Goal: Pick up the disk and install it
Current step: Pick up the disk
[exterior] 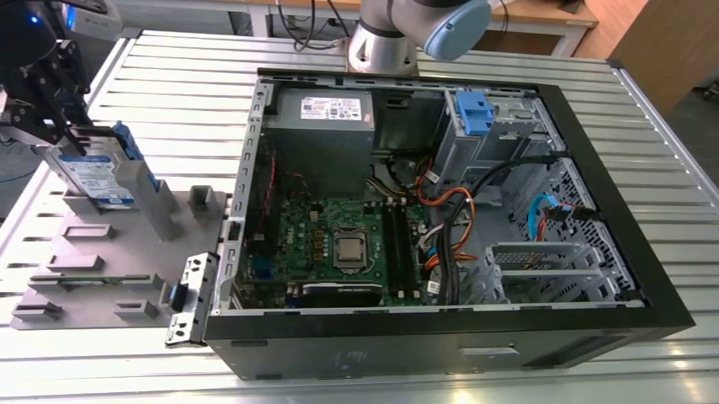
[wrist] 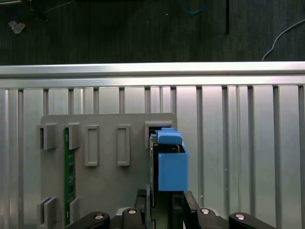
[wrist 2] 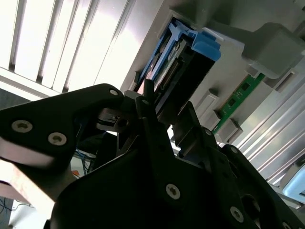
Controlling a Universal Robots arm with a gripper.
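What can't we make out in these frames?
Silver labelled metal disk in blue plastic carrier: lower end, exterior view, sunk in the grey plastic holder.
Disk label, first wrist view: turned edge-on.
Black tool: cut off by the picture edge, first wrist view; clamped or not, unclear.
Holder slots, second wrist view: blocked by the tool.

Open PC case (exterior: 450, 345) w/ motherboard (exterior: 326, 227), grey fixture (exterior: 113, 252) beside, on slatted table (exterior: 180, 84).
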